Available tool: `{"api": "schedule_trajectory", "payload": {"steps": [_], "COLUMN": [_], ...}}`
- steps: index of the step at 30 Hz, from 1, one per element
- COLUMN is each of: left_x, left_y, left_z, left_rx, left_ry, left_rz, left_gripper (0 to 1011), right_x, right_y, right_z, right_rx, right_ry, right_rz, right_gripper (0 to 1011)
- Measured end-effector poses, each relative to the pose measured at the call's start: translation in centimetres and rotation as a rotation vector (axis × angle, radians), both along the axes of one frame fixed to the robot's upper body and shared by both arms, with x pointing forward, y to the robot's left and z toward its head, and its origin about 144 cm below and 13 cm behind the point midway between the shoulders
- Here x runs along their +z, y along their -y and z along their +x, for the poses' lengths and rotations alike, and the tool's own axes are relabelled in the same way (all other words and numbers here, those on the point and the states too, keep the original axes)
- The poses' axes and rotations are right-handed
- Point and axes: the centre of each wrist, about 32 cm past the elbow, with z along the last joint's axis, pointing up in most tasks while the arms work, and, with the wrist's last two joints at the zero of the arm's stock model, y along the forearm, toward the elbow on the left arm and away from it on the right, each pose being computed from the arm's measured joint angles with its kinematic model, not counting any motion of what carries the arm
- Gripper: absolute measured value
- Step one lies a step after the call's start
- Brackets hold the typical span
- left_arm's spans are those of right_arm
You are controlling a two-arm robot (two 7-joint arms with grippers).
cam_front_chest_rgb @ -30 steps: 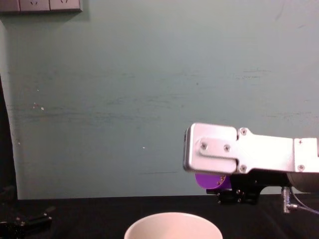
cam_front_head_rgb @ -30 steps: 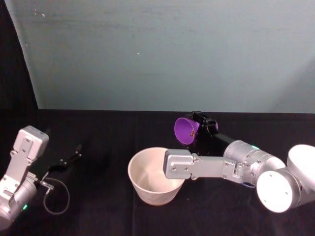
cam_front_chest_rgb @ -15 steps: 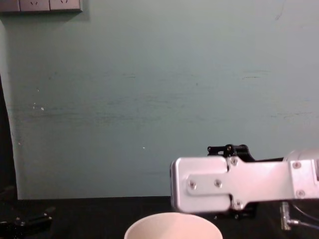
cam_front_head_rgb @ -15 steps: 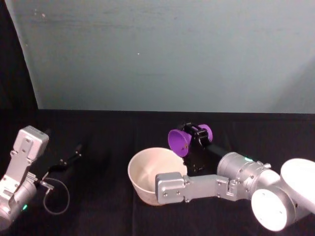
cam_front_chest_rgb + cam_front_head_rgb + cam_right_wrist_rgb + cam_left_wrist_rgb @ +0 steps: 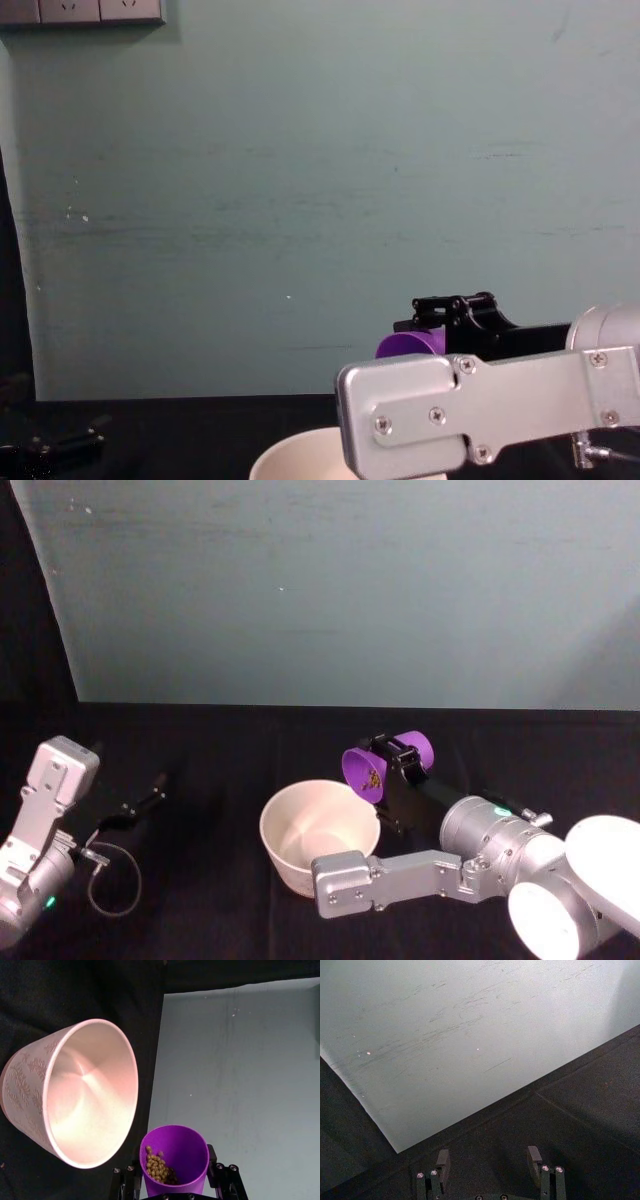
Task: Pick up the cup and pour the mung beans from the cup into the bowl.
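Purple cup (image 5: 362,768): tilted on its side, mouth toward the bowl (image 5: 300,832), seemingly just past its far rim.
Mung beans (image 5: 157,1166): you can see them heaped inside the cup.
Right gripper (image 5: 394,756): clamped on the cup.
Left gripper (image 5: 488,1157): spread apart, parked far left.

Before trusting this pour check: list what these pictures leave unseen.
Head view: near wall of the bowl, behind the right arm's link; the parked left gripper, dark on black cloth.
Chest view: most of the cup and bowl, behind that link.
Right wrist view: depth of the mung beans; the bottom edge cuts the cup in the right gripper.
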Motion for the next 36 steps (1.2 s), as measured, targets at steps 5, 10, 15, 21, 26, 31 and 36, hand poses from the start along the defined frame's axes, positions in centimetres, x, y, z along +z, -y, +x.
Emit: {"api": "schedule_trajectory", "payload": {"steps": [5,10,15,21,26,31,36], "left_x": [0.0,0.0,0.0,0.0,0.0,0.0,0.0], "left_y": [0.0,0.0,0.0,0.0,0.0,0.0,0.0], "left_z": [0.0,0.0,0.0,0.0,0.0,0.0,0.0], "left_rx": [0.0,0.0,0.0,0.0,0.0,0.0,0.0], "left_ry": [0.0,0.0,0.0,0.0,0.0,0.0,0.0], "left_rz": [0.0,0.0,0.0,0.0,0.0,0.0,0.0], "left_gripper": [1011,1011,1011,1011,1011,1011,1011], "right_x": [0.0,0.1,0.1,0.0,-0.1,-0.2,-0.3], "right_y": [-0.2,-0.3,-0.5,-0.8,-0.9,-1.1,-1.2], "right_z": [-0.2,-0.3,-0.3,-0.3,-0.3,-0.2,-0.2], "right_rx": [0.005,0.009,0.017,0.023,0.028,0.033,0.037], "right_ry": [0.02,0.034,0.044,0.053,0.059,0.068,0.074], "right_rz": [-0.032,-0.057,-0.079,-0.109,-0.132,-0.155,-0.173], "right_gripper": [731,731,731,731,731,731,731]}}
